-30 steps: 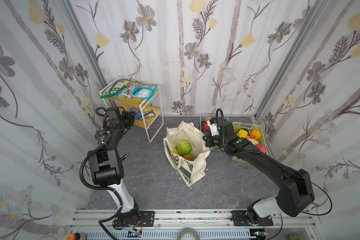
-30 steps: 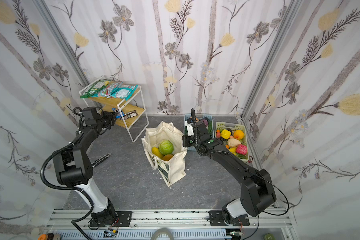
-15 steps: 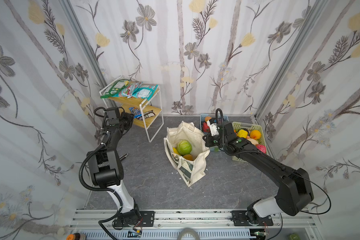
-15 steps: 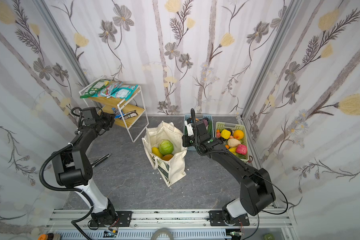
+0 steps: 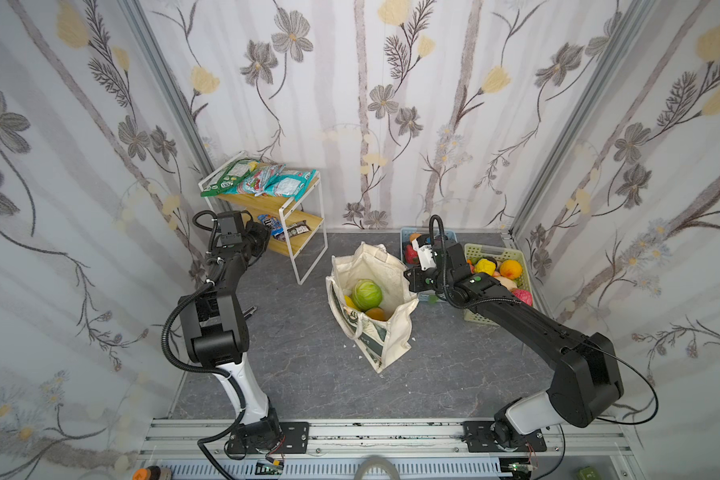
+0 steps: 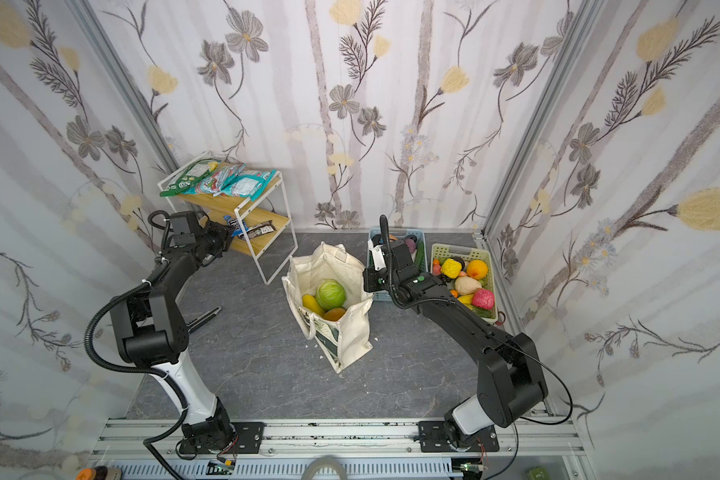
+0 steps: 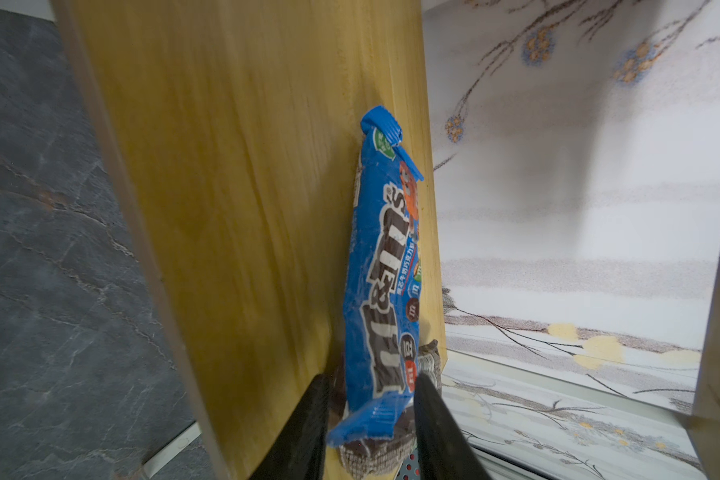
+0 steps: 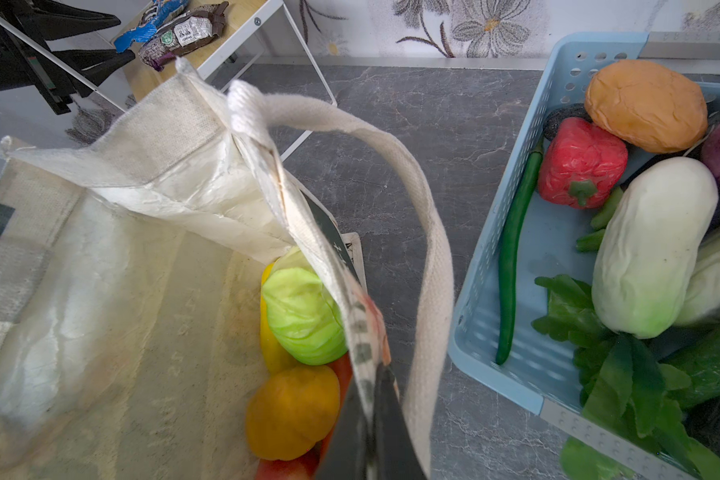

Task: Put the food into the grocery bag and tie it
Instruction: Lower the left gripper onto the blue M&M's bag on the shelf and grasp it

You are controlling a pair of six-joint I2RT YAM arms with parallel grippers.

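The grocery bag [image 5: 385,332] [image 6: 350,332] stands open mid-floor, holding a green cabbage [image 5: 366,294] [image 8: 300,316] and yellow and orange fruits [image 8: 292,411]. My right gripper [image 5: 410,282] [image 8: 371,395] is shut on the bag's right rim, beside a cream strap handle [image 8: 429,249]. My left gripper [image 5: 267,237] [image 7: 371,380] reaches into the rack's lower tier. It is open, its fingers either side of the near end of a blue snack packet [image 7: 387,270] [image 8: 142,29]. That packet lies over a brown packet [image 7: 366,453].
A white wire rack [image 5: 304,253] with wooden tiers stands at the back left, green and blue packets [image 5: 262,180] on its top tier. A blue basket [image 8: 495,291] of vegetables and a pale green basket [image 5: 495,251] of fruit sit right of the bag. Walls close in on three sides.
My left gripper has edged further into the lower tier and its jaws have narrowed slightly around the blue packet. The right arm and the bag have not moved.
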